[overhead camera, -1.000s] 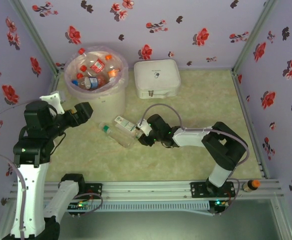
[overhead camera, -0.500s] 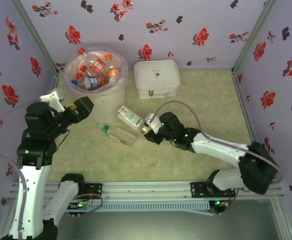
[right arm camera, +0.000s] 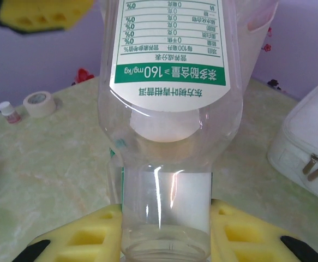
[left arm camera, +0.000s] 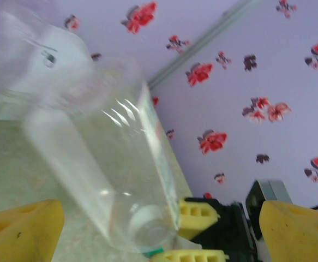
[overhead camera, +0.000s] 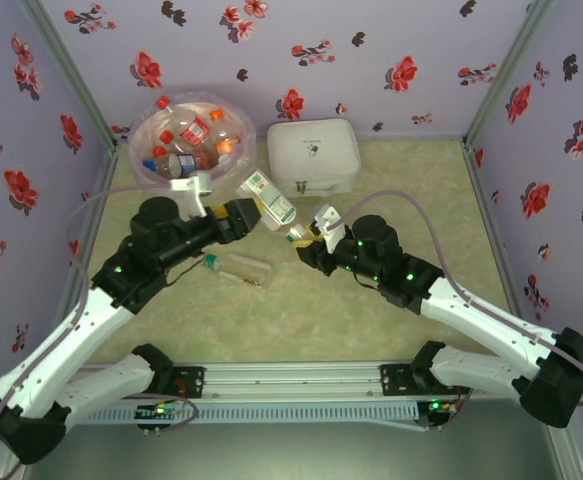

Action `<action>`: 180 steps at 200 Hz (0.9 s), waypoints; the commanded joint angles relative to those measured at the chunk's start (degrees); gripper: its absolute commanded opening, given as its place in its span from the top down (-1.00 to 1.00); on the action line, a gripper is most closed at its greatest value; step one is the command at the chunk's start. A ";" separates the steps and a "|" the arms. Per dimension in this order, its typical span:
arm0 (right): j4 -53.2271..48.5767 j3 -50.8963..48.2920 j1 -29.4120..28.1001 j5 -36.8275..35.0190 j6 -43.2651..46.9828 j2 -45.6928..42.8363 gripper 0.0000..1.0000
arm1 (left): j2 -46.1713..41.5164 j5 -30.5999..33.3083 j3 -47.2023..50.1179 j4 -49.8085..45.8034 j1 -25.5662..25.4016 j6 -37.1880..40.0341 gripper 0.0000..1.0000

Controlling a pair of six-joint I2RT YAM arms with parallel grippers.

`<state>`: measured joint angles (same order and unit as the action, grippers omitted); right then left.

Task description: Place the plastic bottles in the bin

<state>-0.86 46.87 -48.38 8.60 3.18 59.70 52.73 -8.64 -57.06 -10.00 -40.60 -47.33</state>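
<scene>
A clear plastic bottle with a green and white label [overhead camera: 269, 200] hangs tilted in the air, and my right gripper [overhead camera: 307, 238] is shut on its neck [right arm camera: 167, 218]. My left gripper [overhead camera: 243, 213] stands open at the bottle's base; in the left wrist view the bottle [left arm camera: 109, 164] sits between the spread yellow pads [left arm camera: 17, 229], not touching them. A second clear bottle with a green cap [overhead camera: 236, 266] lies on the table below. The bin [overhead camera: 143, 172] stands at the back left, lined with a pinkish bag and holding several bottles.
A flat white rounded case [overhead camera: 313, 157] lies right of the bin, also at the right in the right wrist view as the case [right arm camera: 306, 142]. A tape roll [right arm camera: 39, 102] and a small vial [right arm camera: 9, 112] sit on the table. Flowered walls close three sides.
My right gripper has lifted the labelled bottle off the table and carried it back toward the bin. My left arm has swung in from the left to the bottle's base.
</scene>
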 commanded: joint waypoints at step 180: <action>13.45 1.52 -2.50 -0.17 -3.44 -0.22 0.65 | 5.63 9.76 -3.64 7.57 -4.85 0.89 -0.74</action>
<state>8.58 47.42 -50.06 7.57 -0.03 58.92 57.32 0.47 -59.64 -6.68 -44.77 -45.91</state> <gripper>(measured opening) 0.322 0.911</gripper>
